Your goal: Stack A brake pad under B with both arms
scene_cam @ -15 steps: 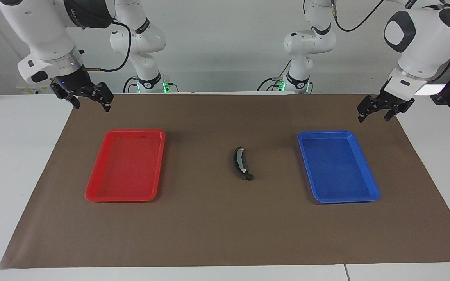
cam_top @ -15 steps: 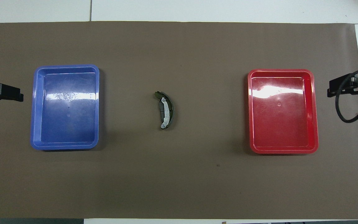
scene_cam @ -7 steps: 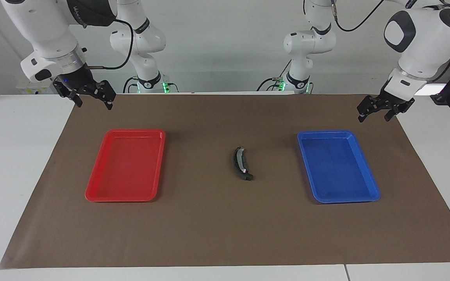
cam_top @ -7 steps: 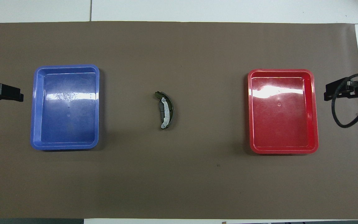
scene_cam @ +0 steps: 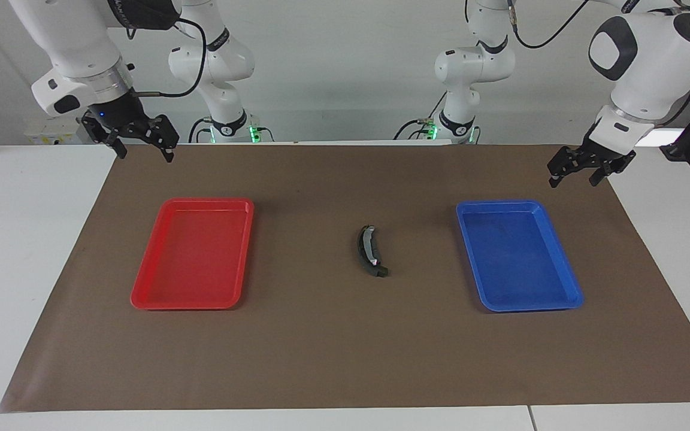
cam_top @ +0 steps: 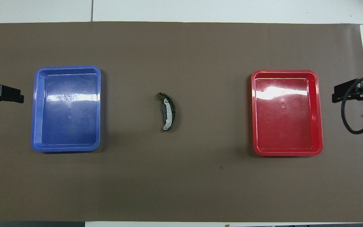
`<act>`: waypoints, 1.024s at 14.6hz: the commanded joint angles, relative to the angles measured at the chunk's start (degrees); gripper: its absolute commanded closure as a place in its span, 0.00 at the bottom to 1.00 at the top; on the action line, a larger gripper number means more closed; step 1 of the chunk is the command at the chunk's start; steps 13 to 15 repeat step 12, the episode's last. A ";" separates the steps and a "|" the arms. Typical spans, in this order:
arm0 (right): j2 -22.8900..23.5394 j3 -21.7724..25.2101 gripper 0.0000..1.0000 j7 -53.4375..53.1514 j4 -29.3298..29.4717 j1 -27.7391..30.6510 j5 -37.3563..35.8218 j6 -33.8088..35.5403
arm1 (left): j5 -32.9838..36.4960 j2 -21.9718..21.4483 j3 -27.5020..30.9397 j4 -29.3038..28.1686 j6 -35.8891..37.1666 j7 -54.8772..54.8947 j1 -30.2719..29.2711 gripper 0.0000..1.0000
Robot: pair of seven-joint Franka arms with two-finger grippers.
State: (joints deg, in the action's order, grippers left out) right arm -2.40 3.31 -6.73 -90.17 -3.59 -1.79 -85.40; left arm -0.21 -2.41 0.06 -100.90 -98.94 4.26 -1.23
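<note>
Brown mat point(scene_cam: 345, 359) on a white table point(scene_cam: 21, 251). At the mat's middle lies the stack: B point(scene_cam: 369, 247), the long curved piece with a grey strip, rests on pad A point(scene_cam: 379, 272), of which only a dark end shows at the end of B farther from the robots; in the overhead view B point(cam_top: 168, 111) covers most of pad A point(cam_top: 160, 96). A red tray point(scene_cam: 192, 254) lies toward the right arm's end of the table, a blue tray point(scene_cam: 518, 254) toward the left arm's end; the stack lies between them, apart from both. The right gripper point(scene_cam: 138, 140) hangs over the mat's edge near the red tray, fingers spread, holding nothing. The left gripper point(scene_cam: 578, 167) hangs over the mat's edge near the blue tray, fingers likewise apart and empty.
</note>
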 commanded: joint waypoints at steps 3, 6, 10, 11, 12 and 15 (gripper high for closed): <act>0.29 -0.76 0.00 2.41 0.78 0.08 -1.46 0.77 | -0.67 -1.01 -0.15 -1.14 -0.20 -0.39 -0.53 0.01; 0.29 -0.67 0.00 4.26 0.78 0.34 -0.76 0.94 | -0.67 -1.01 -0.15 -1.14 -0.20 -0.39 -0.53 0.01; 0.29 -0.67 0.00 4.18 0.78 0.34 -0.67 0.68 | -0.67 -1.01 -0.15 -1.14 -0.20 -0.39 -0.53 0.01; 0.29 -0.67 0.00 4.26 0.78 0.52 -0.58 0.68 | -0.67 -1.01 -0.15 -1.14 -0.20 -0.39 -0.53 0.01; 0.29 -0.67 0.00 4.35 0.78 0.60 -0.58 0.68 | -0.67 -1.01 -0.15 -1.14 -0.20 -0.39 -0.53 0.01; 0.29 -0.67 0.00 4.35 0.78 0.60 -0.58 0.68 | -0.67 -1.01 -0.15 -1.14 -0.20 -0.39 -0.53 0.01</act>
